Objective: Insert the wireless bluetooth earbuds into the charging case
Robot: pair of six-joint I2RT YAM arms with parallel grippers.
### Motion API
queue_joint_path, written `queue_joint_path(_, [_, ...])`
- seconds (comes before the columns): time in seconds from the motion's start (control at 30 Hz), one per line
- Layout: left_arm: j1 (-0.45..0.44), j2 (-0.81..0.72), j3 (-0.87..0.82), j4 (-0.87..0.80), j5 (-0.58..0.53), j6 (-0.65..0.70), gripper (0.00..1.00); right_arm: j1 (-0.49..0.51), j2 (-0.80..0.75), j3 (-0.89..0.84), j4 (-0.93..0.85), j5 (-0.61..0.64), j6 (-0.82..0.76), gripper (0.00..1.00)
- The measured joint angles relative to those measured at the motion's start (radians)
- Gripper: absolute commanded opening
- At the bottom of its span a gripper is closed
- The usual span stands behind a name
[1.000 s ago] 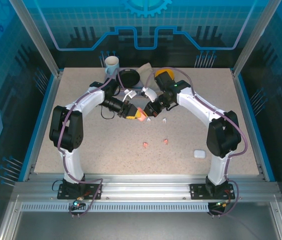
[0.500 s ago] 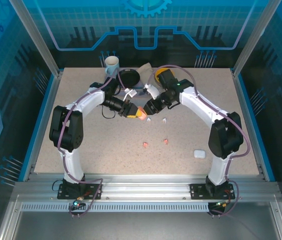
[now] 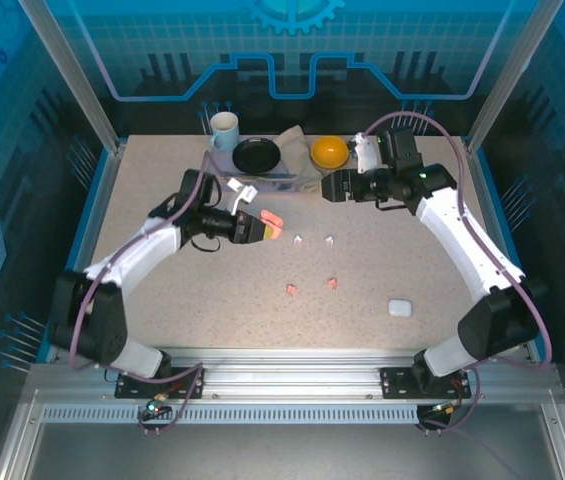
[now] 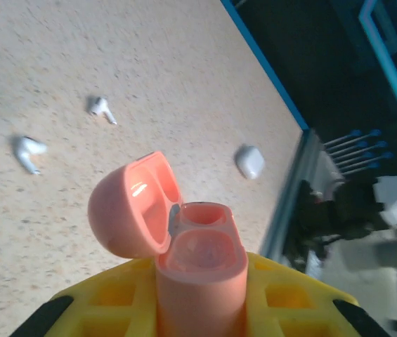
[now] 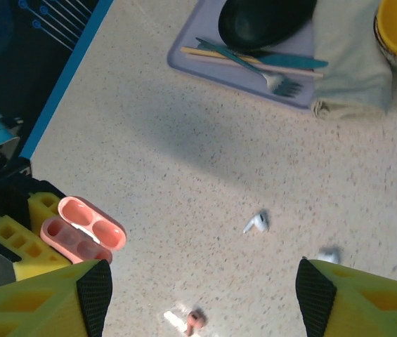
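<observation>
My left gripper (image 3: pixel 255 228) is shut on a pink charging case (image 3: pixel 273 222), which stands between the yellow jaws with its lid (image 4: pixel 129 209) flipped open. Both sockets of the case (image 4: pixel 199 254) look empty. Two white earbuds (image 3: pixel 299 239) (image 3: pixel 329 240) lie on the table just right of the case, and two pink earbuds (image 3: pixel 291 290) (image 3: pixel 333 284) lie nearer the front. My right gripper (image 3: pixel 331 187) hovers open with nothing in it, back and right of the case. Below the right gripper (image 5: pixel 206 296) are a white earbud (image 5: pixel 257 222) and a pink earbud (image 5: pixel 195 320).
A shut white case (image 3: pixel 398 308) lies at the front right. Along the back stand a cup (image 3: pixel 224 130), a tray (image 5: pixel 184 60) with a black bowl (image 3: pixel 257 155), fork and chopsticks, a folded cloth (image 5: pixel 346 67) and a yellow bowl (image 3: pixel 329 152).
My right gripper has opened and pulled back to the right, away from the pink case. The left gripper has turned but stayed about where it was, still holding the case.
</observation>
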Motion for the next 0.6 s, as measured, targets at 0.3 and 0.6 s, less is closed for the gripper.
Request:
queue_joint_path(0.3, [-0.132,-0.287,-0.506,0.656,-0.391,0.014,0.00,0.107,-0.100,-0.216,-0.002,0.160,0.257,0.73])
queue_joint_path(0.6, [-0.233,-0.521,-0.698,0.946,-0.687,0.052,0.00,0.264,-0.093,-0.306,-0.064,0.326,0.425,0.73])
